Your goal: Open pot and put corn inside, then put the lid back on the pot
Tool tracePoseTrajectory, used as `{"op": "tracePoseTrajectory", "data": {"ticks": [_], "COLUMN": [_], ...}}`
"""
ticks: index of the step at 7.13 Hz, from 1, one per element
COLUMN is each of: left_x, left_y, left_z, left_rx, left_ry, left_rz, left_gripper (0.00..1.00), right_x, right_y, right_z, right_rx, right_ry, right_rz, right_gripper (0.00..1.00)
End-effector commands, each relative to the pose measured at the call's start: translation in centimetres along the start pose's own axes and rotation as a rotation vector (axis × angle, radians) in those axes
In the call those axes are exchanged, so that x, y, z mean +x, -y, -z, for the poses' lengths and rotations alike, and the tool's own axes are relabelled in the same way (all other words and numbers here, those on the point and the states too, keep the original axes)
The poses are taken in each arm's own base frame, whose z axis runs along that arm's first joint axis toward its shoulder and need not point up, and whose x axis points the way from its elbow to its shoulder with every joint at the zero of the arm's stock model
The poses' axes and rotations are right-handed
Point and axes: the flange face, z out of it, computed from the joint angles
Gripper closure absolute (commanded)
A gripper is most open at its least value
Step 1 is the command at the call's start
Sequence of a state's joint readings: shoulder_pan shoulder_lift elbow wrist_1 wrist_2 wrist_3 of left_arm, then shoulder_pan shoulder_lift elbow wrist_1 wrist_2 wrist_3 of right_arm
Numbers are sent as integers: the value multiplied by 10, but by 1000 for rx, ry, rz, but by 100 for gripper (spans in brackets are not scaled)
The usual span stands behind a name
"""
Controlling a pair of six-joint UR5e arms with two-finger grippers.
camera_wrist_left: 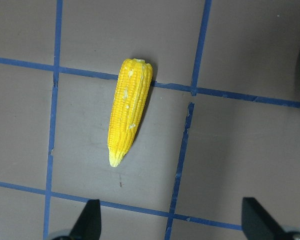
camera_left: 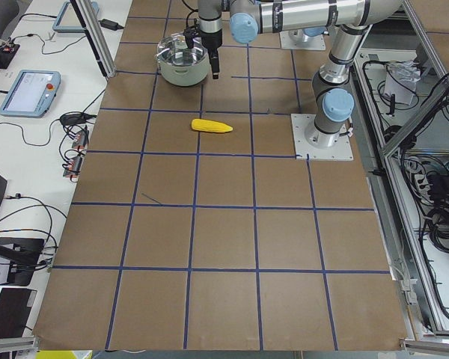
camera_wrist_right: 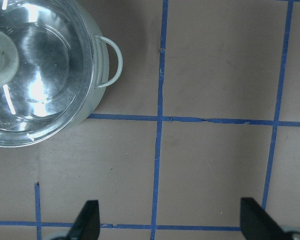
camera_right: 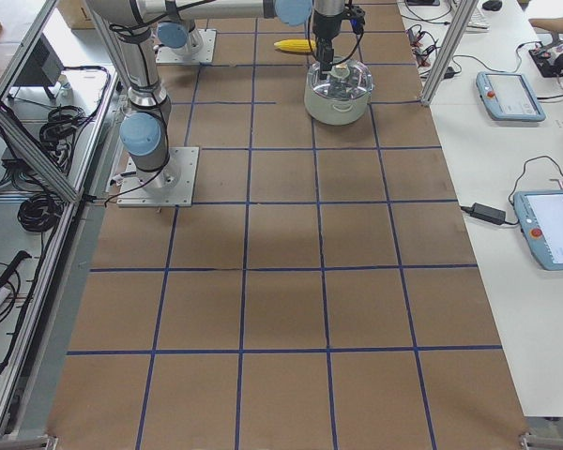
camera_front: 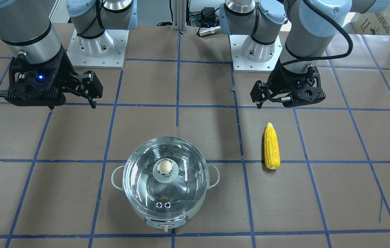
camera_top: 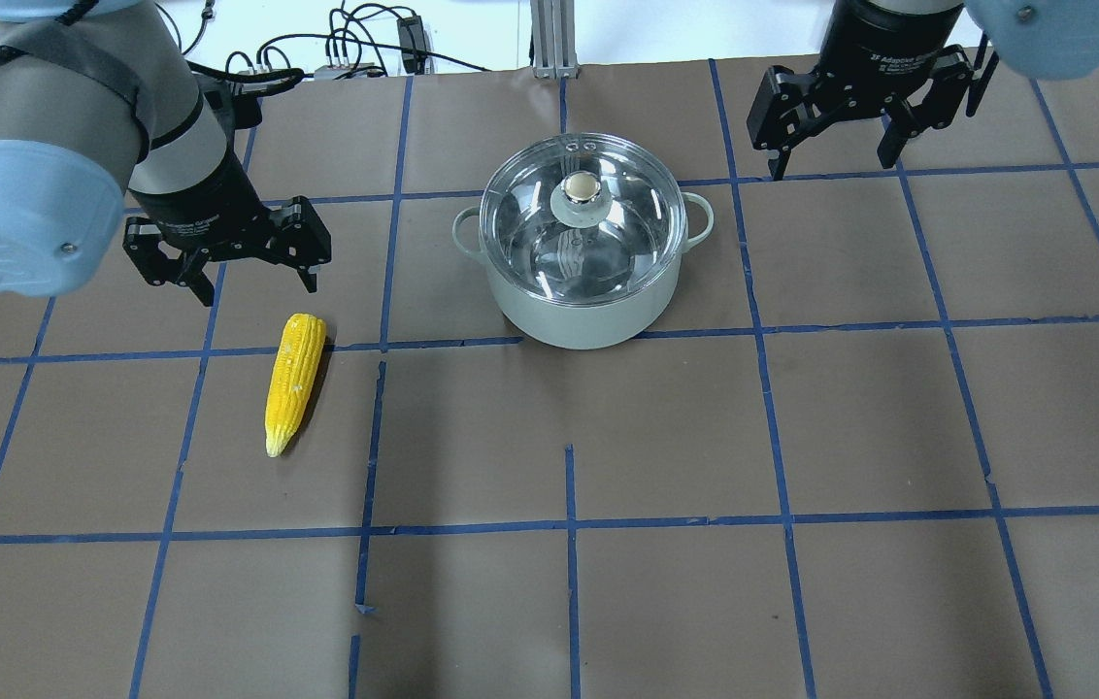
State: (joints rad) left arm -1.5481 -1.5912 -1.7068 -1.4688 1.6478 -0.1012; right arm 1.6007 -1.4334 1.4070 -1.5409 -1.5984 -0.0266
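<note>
The brown bench (camera_top: 802,437) is the biggest thing here, and blue tape lines (camera_top: 569,524) cut it into squares. The shiny pot (camera_top: 588,311) stands on it. The clear lid (camera_top: 617,248) sits flat on top of the pot and shuts it.

The left end effector (camera_top: 256,277) hangs in the air on the left side of the pot, well apart from it. Its two fingers are spread wide and hold nothing. The right end effector (camera_top: 833,160) hangs on the right side of the pot, off to the side and not over it. Its fingers are spread wide too, and it is empty.

The yellow corn (camera_top: 294,381) lies flat on the bench to the left of the pot, well apart from it. It is just under and beside the left end effector. Its pointy end points away from that end effector.

The small beige knob (camera_top: 582,186) sticks up in the middle of the lid.

I think the first step, opening the pot, has not begun. Next, one end effector needs to go over the knob, come down around it, squeeze, and lift the lid straight up. The right one looks best for this, since the left one is by the corn. The lid is what blocks the corn from going into the pot.
</note>
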Motion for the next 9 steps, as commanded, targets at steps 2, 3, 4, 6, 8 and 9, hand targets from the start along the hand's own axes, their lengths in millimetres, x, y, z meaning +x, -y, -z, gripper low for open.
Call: {"op": "tracePoseTrajectory", "data": {"ticks": [2,3,4,6,8,9], "left_x": [-61,-80,-82,-75,-56,-55], "left_y": [16,22,26,36,34,26], "left_z": [-34,-63,-101,-174,-208,-221], "left_rx": [-6,9,55,132,156,172], "left_ry": [-10,-11,-1,-5,-93,-89], "left_rz": [-53,-116,-160,-158,-294,-302], "left_gripper": [0,0,0,0,0,0], "right_x": [-25,-60,-99,-151,-193,-198], "right_y": [18,29,39,59,78,79], "right_z": [-6,-20,-32,-51,-102,-105], "right_rx": [20,11,19,35,54,59], "right_ry": [81,88,78,75,14,19], "right_rz": [-68,-40,-18,-89,-93,-95], "right_gripper": [0,0,0,0,0,0]}}
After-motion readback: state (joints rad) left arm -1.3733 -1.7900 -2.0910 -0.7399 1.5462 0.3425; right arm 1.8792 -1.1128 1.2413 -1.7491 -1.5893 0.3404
